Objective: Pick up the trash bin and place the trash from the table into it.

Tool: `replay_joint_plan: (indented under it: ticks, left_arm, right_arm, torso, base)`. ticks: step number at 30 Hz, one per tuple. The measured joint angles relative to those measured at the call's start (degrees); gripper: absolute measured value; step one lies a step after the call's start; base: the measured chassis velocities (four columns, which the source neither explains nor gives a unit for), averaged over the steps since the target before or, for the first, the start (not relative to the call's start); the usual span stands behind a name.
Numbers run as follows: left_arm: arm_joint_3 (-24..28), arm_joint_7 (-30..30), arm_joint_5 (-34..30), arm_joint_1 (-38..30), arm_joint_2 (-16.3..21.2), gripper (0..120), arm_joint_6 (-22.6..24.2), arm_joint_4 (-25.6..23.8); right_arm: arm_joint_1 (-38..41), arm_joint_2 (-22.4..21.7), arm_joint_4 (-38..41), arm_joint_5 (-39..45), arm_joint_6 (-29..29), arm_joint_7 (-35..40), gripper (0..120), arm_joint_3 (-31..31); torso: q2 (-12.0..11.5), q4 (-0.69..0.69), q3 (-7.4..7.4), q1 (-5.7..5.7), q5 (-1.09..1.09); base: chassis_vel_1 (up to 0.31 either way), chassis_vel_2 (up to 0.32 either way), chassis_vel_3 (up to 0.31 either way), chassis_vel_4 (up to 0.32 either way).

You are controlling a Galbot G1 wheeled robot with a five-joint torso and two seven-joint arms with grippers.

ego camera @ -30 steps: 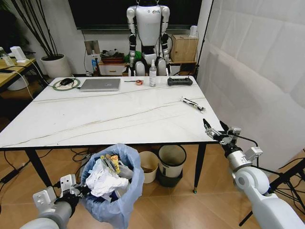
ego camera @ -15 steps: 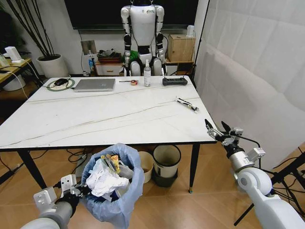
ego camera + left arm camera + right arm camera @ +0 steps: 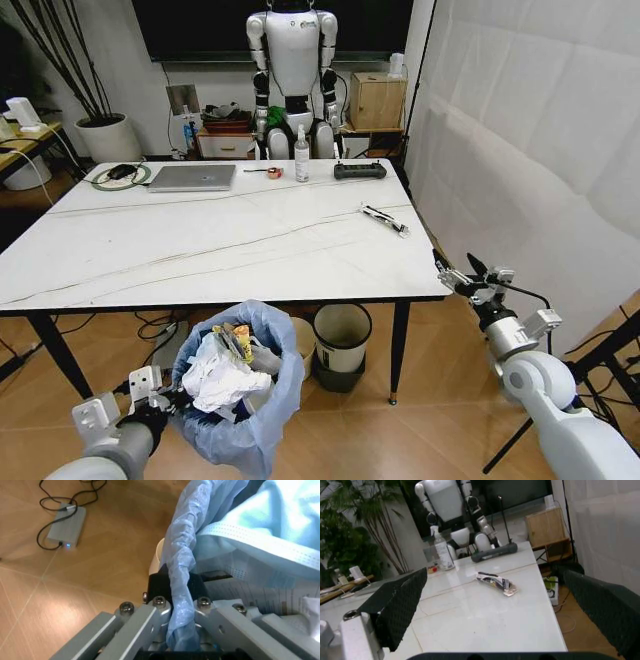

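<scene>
On the table (image 3: pixel 200 240) one wrapper (image 3: pixel 385 219), right pincer (image 3: pixel 455 270) spread empty, left pincer (image 3: pixel 165 402) gripping one trash bin (image 3: pixel 262 420).

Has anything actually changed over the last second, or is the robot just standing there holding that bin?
Mostly the view moved: the whole scene slid left as the robot's camera shifted. The left gripper stays clamped on the trash bin, full of crumpled trash. The right gripper still hovers open off the table corner. The wrapper lies untouched.
</scene>
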Motion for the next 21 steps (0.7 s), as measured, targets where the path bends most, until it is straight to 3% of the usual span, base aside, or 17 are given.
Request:
replay_joint_plan:
  ticks: [14, 21]
  left_arm:
    - [0.2, 0.1, 0.3, 0.6, -0.2, 0, 0.0, -0.3]
    - [-0.3, 0.8, 1.6, 3.1, -0.3, 0, -0.3, -0.7]
  right_arm:
    - [-0.6, -0.3, 0.3, -0.3, 0.7, -0.5, 100, 0.2]
    - [3.0, -3.8, 0.4, -7.9, -1.2, 1.9, 100, -2.2]
  torso:
    - [0.0, 0.0, 0.0, 0.0, 0.0]
    - [0.0, -0.01, 0.0, 0.0, 0.0]
  base:
    - [-0.048, -0.042, 0.042, 0.041]
    - [-0.015, -0.007, 0.016, 0.006]
